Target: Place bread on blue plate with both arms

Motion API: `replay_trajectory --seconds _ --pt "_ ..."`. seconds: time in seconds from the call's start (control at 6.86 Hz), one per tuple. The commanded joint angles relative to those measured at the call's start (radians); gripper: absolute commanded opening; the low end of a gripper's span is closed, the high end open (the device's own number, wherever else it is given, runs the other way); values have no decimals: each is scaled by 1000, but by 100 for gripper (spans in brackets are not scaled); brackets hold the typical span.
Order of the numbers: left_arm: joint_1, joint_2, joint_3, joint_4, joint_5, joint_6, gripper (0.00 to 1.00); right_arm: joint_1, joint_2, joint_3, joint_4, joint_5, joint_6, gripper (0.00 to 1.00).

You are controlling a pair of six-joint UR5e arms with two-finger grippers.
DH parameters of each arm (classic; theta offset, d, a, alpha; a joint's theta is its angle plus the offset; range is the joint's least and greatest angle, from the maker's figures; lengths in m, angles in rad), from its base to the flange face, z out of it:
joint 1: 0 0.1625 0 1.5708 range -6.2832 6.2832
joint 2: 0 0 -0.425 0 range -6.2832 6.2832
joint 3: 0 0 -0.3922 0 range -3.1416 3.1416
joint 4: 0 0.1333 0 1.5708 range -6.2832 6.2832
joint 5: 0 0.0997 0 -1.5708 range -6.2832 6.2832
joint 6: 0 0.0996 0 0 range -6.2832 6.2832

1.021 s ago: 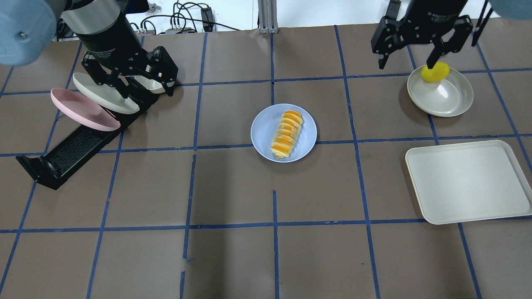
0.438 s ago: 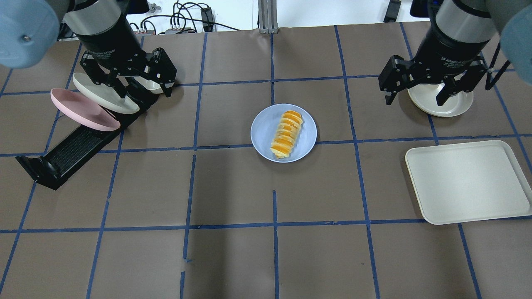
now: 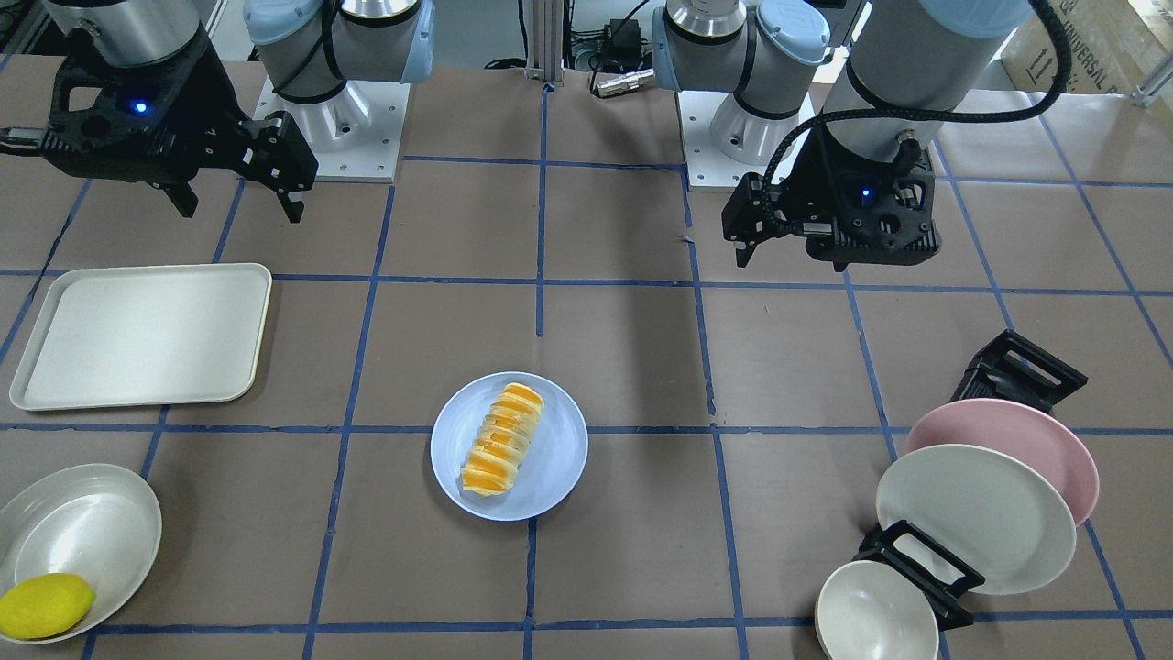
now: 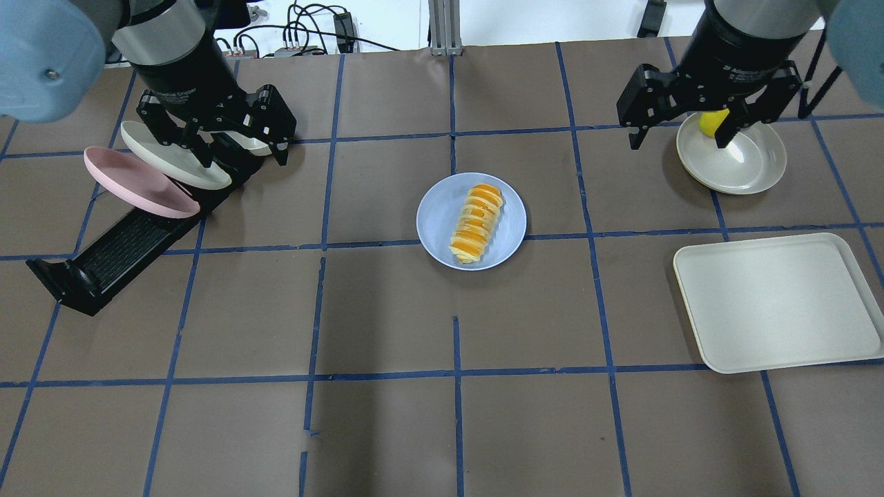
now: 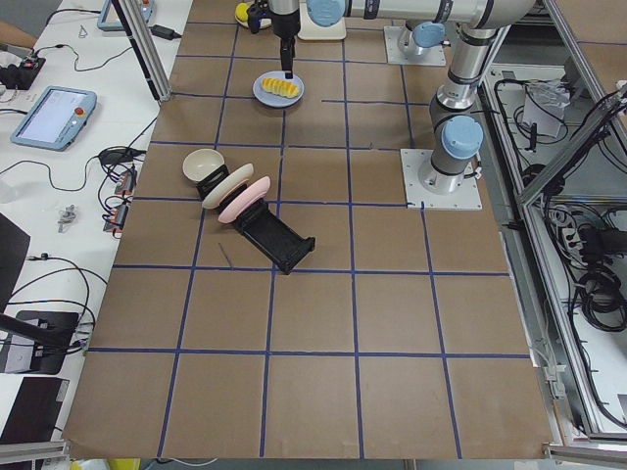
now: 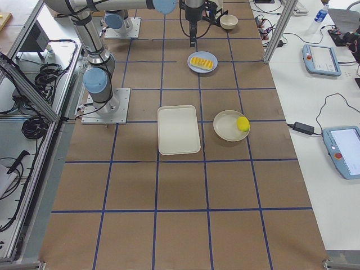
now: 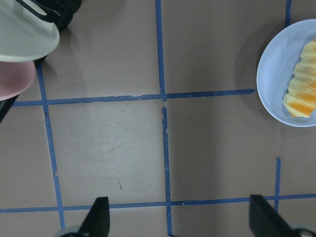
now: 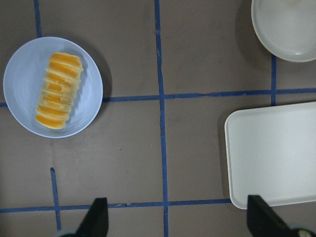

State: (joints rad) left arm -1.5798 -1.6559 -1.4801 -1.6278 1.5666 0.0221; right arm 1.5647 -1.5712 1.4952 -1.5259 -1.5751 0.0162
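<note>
The ridged orange-and-yellow bread (image 4: 476, 223) lies unmoved on the round pale-blue plate (image 4: 436, 224). Right of the plate, the right gripper (image 4: 678, 143) has shifted, uncovering a yellow lemon (image 4: 711, 123). It and the left gripper (image 4: 244, 163) are spread, empty. Brown table (image 4: 387, 428), blue tape grid.

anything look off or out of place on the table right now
Nothing stands out: the bread lies whole inside the blue plate, the lemon sits in its cream bowl, and the tray lies flat.
</note>
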Motion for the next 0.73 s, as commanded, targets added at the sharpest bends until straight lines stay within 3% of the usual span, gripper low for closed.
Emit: replay_trajectory --seconds 0.0,0.58 --pt "0 -2 -2 5 -3 12 100 31 48 -62 12 -6 8 98" --pt "0 -2 -3 5 -3 -2 100 31 49 -63 12 -6 7 98"
